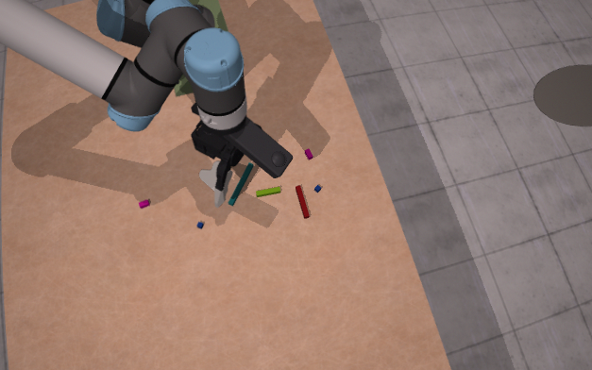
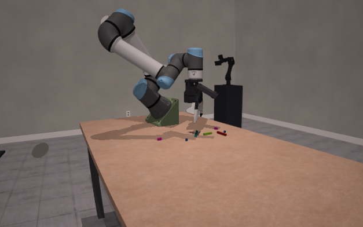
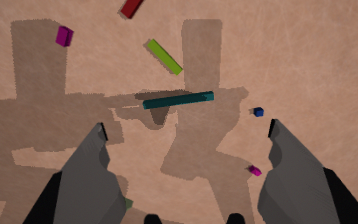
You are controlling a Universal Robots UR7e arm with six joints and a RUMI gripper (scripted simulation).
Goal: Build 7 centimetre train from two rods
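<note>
Basically, the arm point(image 1: 151, 66) point(image 2: 140, 58) reaches out over the wooden table point(image 1: 203, 293) point(image 2: 226, 174) point(image 3: 310, 55), its gripper point(image 1: 228, 189) point(image 2: 198, 119) point(image 3: 186, 122) above the top, fingers spread wide, nothing between them. Turquoise rod point(image 1: 241, 184) point(image 2: 196, 133) point(image 3: 178, 100) lies flat, crosswise in the wrist view, ahead of the fingertips. Red rod point(image 1: 302, 202) point(image 2: 222, 133) point(image 3: 131, 8) lies flat too, apart from it. Lime rod point(image 1: 268, 192) point(image 2: 208, 134) point(image 3: 164, 57) sits between those two, touching neither. Two magenta rods point(image 1: 144, 204) point(image 1: 309, 154) point(image 2: 159, 139) point(image 2: 216, 128) point(image 3: 64, 36) point(image 3: 255, 170), well apart. Two blue rods point(image 1: 200, 225) point(image 1: 317, 188) point(image 2: 186, 139) point(image 2: 224, 131), one near the red, other between turquoise and a magenta. No rods joined end to end.
</note>
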